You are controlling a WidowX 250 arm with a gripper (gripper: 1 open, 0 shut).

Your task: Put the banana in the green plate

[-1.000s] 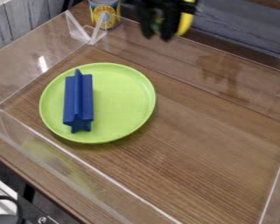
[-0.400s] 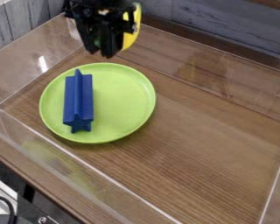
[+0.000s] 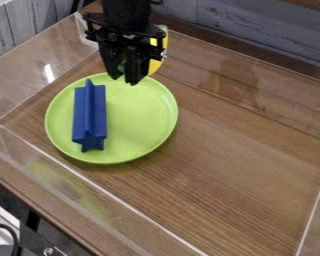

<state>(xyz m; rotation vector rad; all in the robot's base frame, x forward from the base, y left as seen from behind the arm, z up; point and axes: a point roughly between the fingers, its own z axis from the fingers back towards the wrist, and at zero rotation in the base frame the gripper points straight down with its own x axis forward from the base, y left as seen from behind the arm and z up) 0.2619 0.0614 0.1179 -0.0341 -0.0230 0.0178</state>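
banana [image 3: 162,40] shows as yellow patches beside and behind the dark gripper [image 3: 124,74], up at the far edge of the green plate [image 3: 139,128] in my view. i read the gripper as closed on it, though the fingers hide the contact itself, so i can't judge how firm or how centred the hold is. nor can i tell how high it hangs, or whether any of it touches the rim.

my worry is letting go from here. the yellow sits towards the far side, so a release at this spot could drop it across the rim or onto the wooden table [image 3: 236,150] beyond. i'd want it further over the bare green, towards me and a little to the right in the picture, before lowering.

the blue block [image 3: 89,115] is the other trap: it lies along the left side of the plate, and a descent that drifts that way could knock it or leave the banana propped on top. coming down too hard might tip the plate by its edge, and opening too high could let a curved toy like this bounce or roll. with so much hidden behind the fingers, my depth guess is the weakest part, so i'd lower slowly.
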